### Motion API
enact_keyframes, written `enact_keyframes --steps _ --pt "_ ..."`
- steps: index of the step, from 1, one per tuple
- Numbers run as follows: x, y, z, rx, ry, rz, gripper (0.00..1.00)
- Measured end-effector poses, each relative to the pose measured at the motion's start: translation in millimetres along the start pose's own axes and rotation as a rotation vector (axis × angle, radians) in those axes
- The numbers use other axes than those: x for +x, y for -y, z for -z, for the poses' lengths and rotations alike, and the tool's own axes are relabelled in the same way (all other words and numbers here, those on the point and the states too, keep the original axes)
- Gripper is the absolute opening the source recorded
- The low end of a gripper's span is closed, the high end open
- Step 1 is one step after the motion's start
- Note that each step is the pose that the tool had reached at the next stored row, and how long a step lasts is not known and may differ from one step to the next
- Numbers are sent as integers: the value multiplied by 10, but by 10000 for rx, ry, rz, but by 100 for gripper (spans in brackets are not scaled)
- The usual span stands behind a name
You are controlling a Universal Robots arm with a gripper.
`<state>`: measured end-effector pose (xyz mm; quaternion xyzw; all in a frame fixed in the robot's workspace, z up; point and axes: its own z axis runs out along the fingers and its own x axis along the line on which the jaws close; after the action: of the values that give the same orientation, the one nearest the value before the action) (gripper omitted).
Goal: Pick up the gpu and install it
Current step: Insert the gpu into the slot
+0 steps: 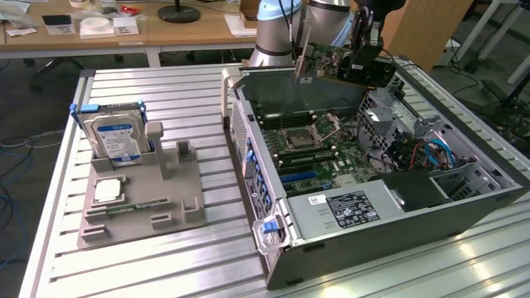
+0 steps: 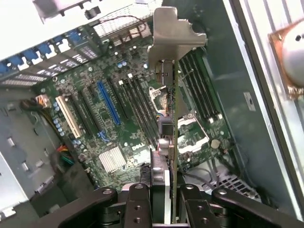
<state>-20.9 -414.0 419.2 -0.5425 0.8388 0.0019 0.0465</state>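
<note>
Gripper (image 1: 363, 61) in the exterior view hangs over the far end of the open computer case (image 1: 389, 239), closed on the gpu (image 1: 319, 59), which it holds on edge above the case's rim and apart from the motherboard (image 1: 331, 161) below. Its fingertips are hard to make out against the dark card, and the arm is cut off by the picture's upper edge. The case lies on its side on the ribbed metal table (image 1: 166, 267) and holds the motherboard, a labelled power supply (image 1: 348, 208) at its near end and a tangle of blue cables (image 1: 431, 152). To the exterior view's left, a grey holder (image 1: 178, 186) carries an upright hard drive (image 1: 116, 139) and a small green memory stick (image 1: 116, 211) lying flat. In the wrist view the gripper (image 2: 166, 202) is cut off at the picture's edge; its black fingers (image 2: 137, 204) pinch the gpu (image 2: 174, 118), seen edge-on so that its face is hidden. The silver bracket (image 2: 173, 35) sits at the end far from the fingers. Beyond it lies the motherboard (image 2: 118, 137), its blue slot (image 2: 108, 102) bare.
</note>
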Motion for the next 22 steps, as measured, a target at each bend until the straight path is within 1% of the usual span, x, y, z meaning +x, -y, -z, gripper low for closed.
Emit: enact_keyframes --steps 8,12,19,22 --pt "3 -2 -32 -115 69 1435 28" --pt "4 -3 -46 -161 90 2019 28" --pt "7 -4 -75 -259 149 3243 28" --pt "8 -7 -85 -252 163 3419 28"
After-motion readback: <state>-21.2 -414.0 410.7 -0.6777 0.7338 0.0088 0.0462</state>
